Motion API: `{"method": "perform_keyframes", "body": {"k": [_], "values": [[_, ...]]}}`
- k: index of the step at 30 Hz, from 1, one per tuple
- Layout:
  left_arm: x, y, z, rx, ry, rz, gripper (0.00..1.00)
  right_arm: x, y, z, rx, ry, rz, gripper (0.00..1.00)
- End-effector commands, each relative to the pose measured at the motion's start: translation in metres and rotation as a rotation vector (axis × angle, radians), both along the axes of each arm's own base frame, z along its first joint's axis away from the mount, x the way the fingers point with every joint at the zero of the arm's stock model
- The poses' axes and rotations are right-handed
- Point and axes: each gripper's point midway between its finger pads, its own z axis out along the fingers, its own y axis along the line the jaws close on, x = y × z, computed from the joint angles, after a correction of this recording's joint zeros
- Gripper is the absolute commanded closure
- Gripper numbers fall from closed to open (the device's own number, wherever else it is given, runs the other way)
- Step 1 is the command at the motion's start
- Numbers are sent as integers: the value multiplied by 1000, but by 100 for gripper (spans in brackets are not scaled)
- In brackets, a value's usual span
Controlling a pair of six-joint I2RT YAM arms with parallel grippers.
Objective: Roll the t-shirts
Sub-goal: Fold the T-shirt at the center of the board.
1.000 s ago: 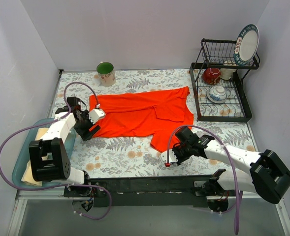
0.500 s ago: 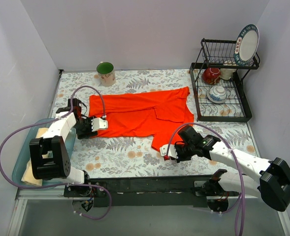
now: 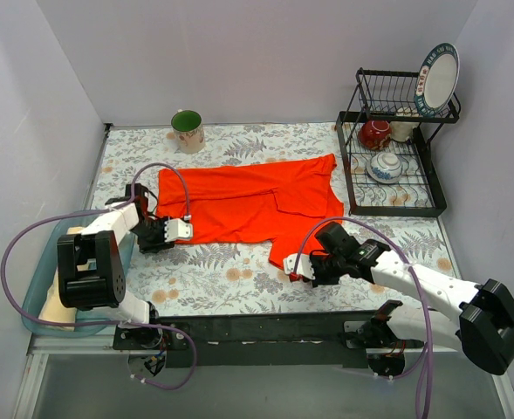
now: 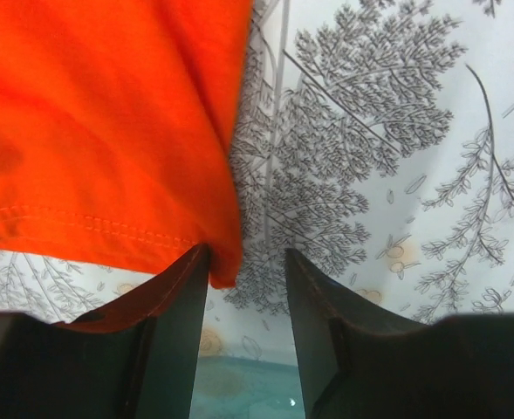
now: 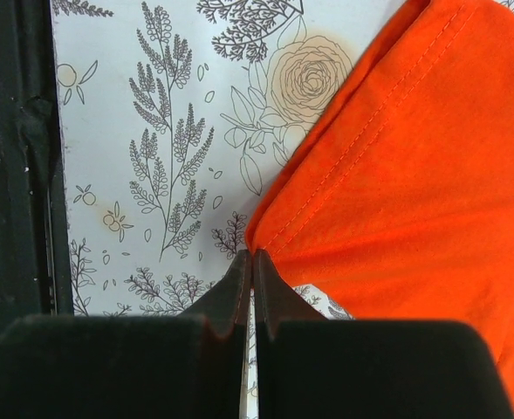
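The orange-red t-shirt (image 3: 257, 202) lies spread flat on the floral tablecloth. My left gripper (image 3: 183, 230) is down at its near-left corner. In the left wrist view the gripper (image 4: 248, 253) is open, and that hemmed corner (image 4: 225, 266) pokes into the gap, touching the left finger (image 4: 174, 323). My right gripper (image 3: 294, 269) is at the shirt's near-right corner. In the right wrist view the gripper (image 5: 254, 255) is shut on the tip of the orange fabric (image 5: 414, 175). A pale cream t-shirt (image 3: 58, 307) lies in the teal tub (image 3: 35, 292) at the left edge.
A green mug (image 3: 187, 131) stands at the back left. A black dish rack (image 3: 394, 188) at the back right holds a plate (image 3: 438, 78), a red cup (image 3: 375, 133) and a bowl (image 3: 385, 166). The black rail (image 5: 12, 157) runs along the near table edge.
My left gripper has dropped down to the shirt's near-left corner and its jaws have narrowed. The right gripper, shut all along, has shifted slightly with its corner.
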Motion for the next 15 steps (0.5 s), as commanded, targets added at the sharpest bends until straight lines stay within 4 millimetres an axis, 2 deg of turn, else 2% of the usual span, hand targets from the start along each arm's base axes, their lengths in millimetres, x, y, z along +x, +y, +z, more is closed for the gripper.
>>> {"method": "perform_keyframes", "body": {"k": [1,5,8,10,13,15], "values": [[4,7,-13,52,-57,-15,61,9,9,12,27,-16,-11,99],[6,11,-21,77,-88,-7,64,10,7,12,18,-15,-16,99],[3,13,-25,86,-83,-1,73,12,5,13,12,-14,-28,99],[1,14,-27,95,-88,-7,86,13,4,13,9,-14,-42,99],[2,12,-24,84,-96,-10,100,22,2,23,16,-27,-94,99],[4,10,-18,72,-93,-8,100,26,1,32,29,-25,-138,99]]}}
